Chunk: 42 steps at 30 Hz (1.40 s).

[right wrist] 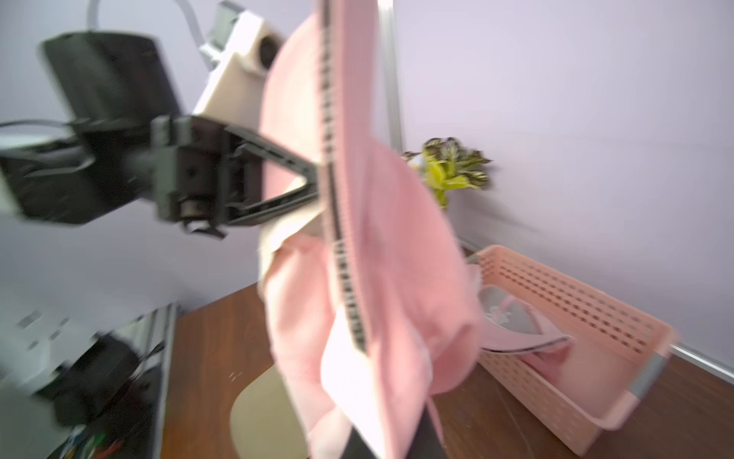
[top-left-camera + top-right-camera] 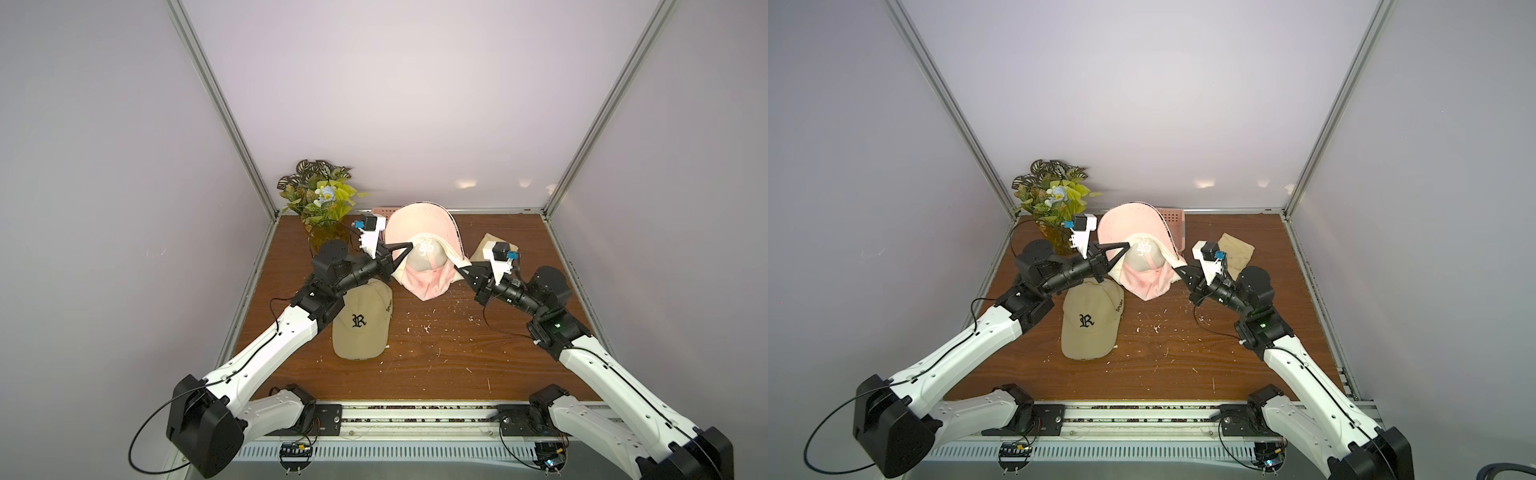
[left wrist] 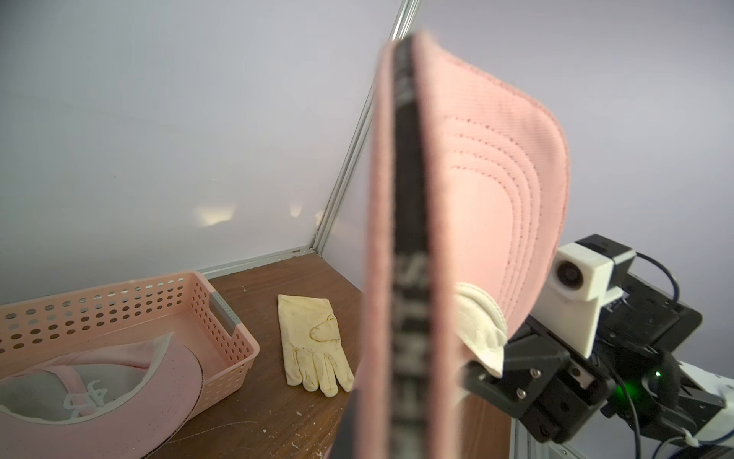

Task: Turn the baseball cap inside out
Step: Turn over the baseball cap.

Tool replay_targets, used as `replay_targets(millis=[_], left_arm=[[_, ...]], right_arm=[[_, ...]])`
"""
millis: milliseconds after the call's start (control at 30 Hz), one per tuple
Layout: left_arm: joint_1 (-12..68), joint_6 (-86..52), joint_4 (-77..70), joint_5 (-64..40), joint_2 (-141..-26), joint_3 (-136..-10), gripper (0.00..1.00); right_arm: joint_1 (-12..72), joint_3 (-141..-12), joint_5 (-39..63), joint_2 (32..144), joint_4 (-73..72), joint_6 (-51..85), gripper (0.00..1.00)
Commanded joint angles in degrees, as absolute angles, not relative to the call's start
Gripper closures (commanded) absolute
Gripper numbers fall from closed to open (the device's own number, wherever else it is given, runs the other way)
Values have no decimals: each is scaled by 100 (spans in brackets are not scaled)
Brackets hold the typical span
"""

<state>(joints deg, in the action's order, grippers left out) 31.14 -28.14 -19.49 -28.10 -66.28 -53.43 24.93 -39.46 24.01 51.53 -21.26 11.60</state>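
Pink baseball cap (image 2: 424, 249) held up off the wooden table (image 2: 415, 365), mid-far part of the workspace, between the two arms; brim (image 2: 415, 222) stands up toward the back wall, crown fabric (image 2: 426, 284) sags below, pale inner lining with a white logo facing up in both top views.

Left gripper (image 2: 409, 248) clenched on the cap's edge from the left side, black fingers closed into a point at the lining; right gripper (image 2: 459, 272) clenched on the opposite edge by the cream sweatband (image 3: 482, 330), seen pinching it in the left wrist view; right wrist view is motion-blurred, cap hangs across it with the black lettered tape (image 1: 337, 238) of the inner band showing.

Tan cap (image 2: 361, 322) with a black "R" lies flat on the table near the left arm, crown up, apart from the pink one; pink perforated basket (image 3: 222, 318) at the back holds another pink cap (image 3: 99, 393); cream glove (image 3: 313, 343) lies flat on the table beside the basket; artificial plant (image 2: 318, 195) in the back left corner; white flecks scattered on the tabletop.
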Motion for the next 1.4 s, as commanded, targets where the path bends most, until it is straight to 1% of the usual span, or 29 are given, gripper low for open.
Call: replay_targets(millis=[0,100,233,333,433,567,733,800,900,1033,1233,1333,1367], left_arm=[[3102,-3316,-2224,-2742,-6585,-5578,100],[3097,-3860,-2590,-3168,-6721,-5668,100],[3100,-4540,-3065,-3408,-6861,-5863,100],[3099,-5015,-3451,-3373,-6914,-5965,100],[3094,-5429,-3845,-3378,-6995,-6006,100],[3097,-5511,-3838,-3281,-7048,-6056,100],[3096,-5521,-3775,-3010,-6998,-5943,100],[3096,-5369,-3595,-2762,-6925,-5921,100],[3098,-5194,-3375,-2339,-6759,-5881,100],[3096,-5043,-3241,-2060,-6680,-5856,100],[3102,-4720,-3026,-1560,-6593,-5779,100],[3098,-4274,-2646,-1042,-6574,-5796,100],[3099,-4003,-2595,-892,-6574,-5780,100]], right_arm=[[2487,-3892,-511,5026,-2227,2388,100],[2485,-4111,-1151,5231,-1624,2573,100],[2517,-4431,-1242,5747,-959,2488,100],[2548,-4595,-1235,6149,-586,2421,95],[2557,-4635,-1116,6495,-511,2383,85],[2574,-4645,-886,6815,-588,2381,80],[2584,-4700,-791,7110,-537,2331,78],[2588,-4783,-901,7247,-291,2316,77],[2593,-4843,-973,7468,32,2241,73],[2601,-4736,-842,7527,87,2223,76],[2650,-4766,-516,7513,268,1992,90],[2693,-4908,-228,7603,562,1823,99],[2712,-4971,-138,7624,700,1773,100]])
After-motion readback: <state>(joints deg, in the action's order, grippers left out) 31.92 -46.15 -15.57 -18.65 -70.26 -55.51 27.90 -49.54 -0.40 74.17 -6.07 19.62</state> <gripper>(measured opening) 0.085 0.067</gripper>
